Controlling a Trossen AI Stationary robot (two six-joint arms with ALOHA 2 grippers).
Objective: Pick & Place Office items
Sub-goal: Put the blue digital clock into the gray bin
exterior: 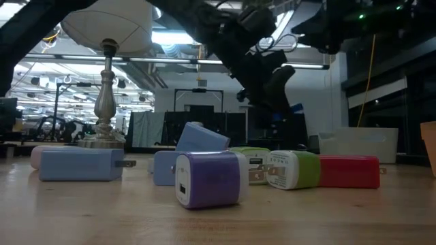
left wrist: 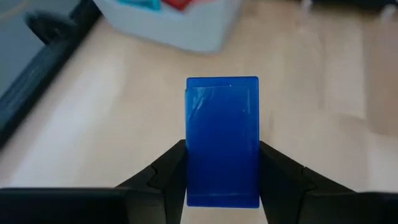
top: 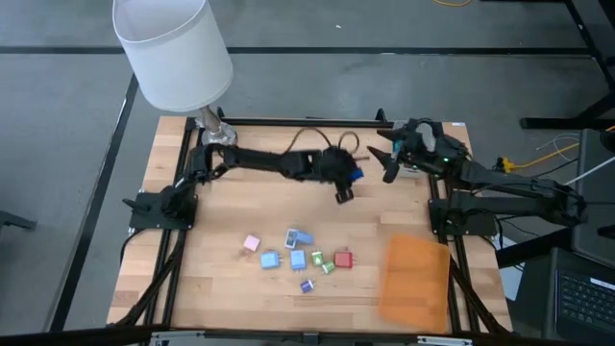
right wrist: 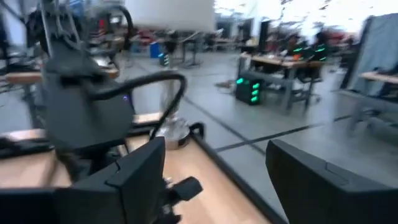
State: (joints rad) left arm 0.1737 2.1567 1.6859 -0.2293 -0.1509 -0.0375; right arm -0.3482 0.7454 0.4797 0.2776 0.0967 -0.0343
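Observation:
My left gripper (top: 348, 183) hangs above the middle of the table, shut on a dark blue block (left wrist: 222, 143). Several other office items (top: 298, 255) lie in a cluster near the front edge: a purple one (exterior: 208, 178), a green one (exterior: 293, 169), a red one (exterior: 349, 170) and light blue ones (exterior: 80, 163). A grey tray (left wrist: 186, 28) with a blue and a red piece in it shows beyond the held block. My right gripper (top: 389, 163) is open and raised near the table's far right, just right of the left gripper. My left gripper pinches the dark blue block between its two fingers (left wrist: 171, 177), one on each long side (left wrist: 252, 168). The block stands out past the fingertips. It is lifted clear of the table, as the low view shows by a blue corner (exterior: 296, 107) under the gripper.
A table lamp (top: 173, 48) stands at the far left corner. An orange bin stands at the near right. Bare wood lies between the item cluster and the grippers.

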